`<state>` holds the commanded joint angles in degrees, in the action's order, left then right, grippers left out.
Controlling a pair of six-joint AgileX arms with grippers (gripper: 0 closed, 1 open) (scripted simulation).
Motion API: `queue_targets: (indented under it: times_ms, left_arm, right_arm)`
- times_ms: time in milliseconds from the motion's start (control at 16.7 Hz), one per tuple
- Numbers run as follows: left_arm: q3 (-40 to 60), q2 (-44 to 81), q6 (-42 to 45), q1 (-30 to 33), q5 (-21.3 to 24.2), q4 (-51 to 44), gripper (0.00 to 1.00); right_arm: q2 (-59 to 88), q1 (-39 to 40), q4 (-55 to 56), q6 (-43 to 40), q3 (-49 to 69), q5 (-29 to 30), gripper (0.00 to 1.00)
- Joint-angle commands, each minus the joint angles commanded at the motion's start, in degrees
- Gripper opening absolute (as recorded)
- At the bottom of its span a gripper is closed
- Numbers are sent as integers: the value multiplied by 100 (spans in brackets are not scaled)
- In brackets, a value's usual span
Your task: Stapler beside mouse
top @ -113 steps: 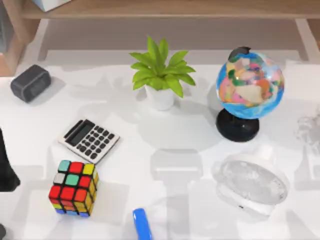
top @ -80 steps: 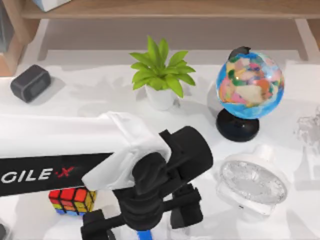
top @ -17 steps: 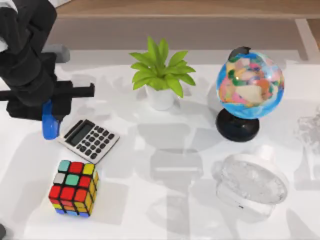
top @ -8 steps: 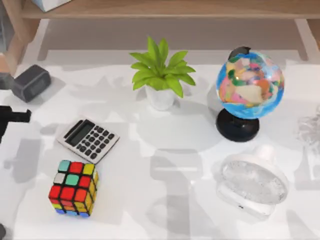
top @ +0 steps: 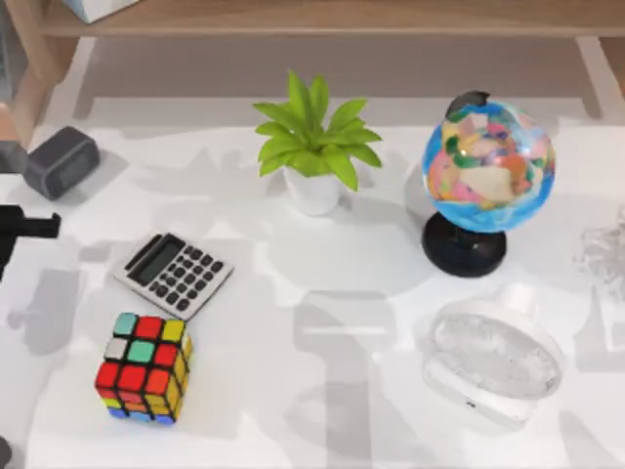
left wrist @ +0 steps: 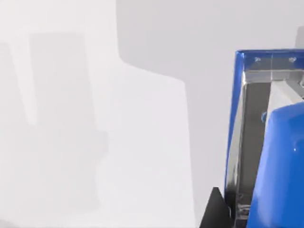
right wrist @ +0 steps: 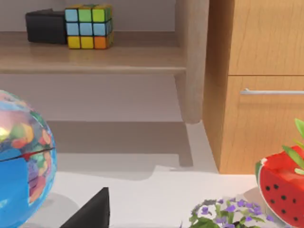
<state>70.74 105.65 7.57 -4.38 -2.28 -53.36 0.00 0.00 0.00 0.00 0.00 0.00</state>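
1. Since half a second ago almost nothing has shifted: a dark piece of my left arm (top: 21,228) sits at the far left edge of the top view, just below the dark grey block (top: 61,161), as it did then. A second ago that arm stood further in over the table's left side, with the blue bar hanging beside the calculator (top: 173,275).
2. From the left wrist camera, the stapler (left wrist: 268,142) is close against the lens: glossy blue shell, grey metal channel inside it, and a squared blue end pointing away from the camera over the bare white table (left wrist: 95,142). Its long axis runs away from the wrist, along the line of the camera's gaze.
3. A dark finger (left wrist: 214,211) shows just beside the stapler's metal edge. The stapler appears carried there, but I cannot tell how wide the fingers stand or whether they clamp it.
4. My right arm is parked; its wrist camera shows one dark fingertip (right wrist: 92,211) near the globe (right wrist: 21,156), facing a wooden shelf (right wrist: 95,57).
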Motion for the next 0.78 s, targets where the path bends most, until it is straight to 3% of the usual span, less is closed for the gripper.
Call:
queue_targets:
  times_ms: [780]
  left_arm:
    - [-108, 36, 14, -29, 11, 476, 0]
  right_arm:
    - [0, 0, 0, 0, 0, 0, 100]
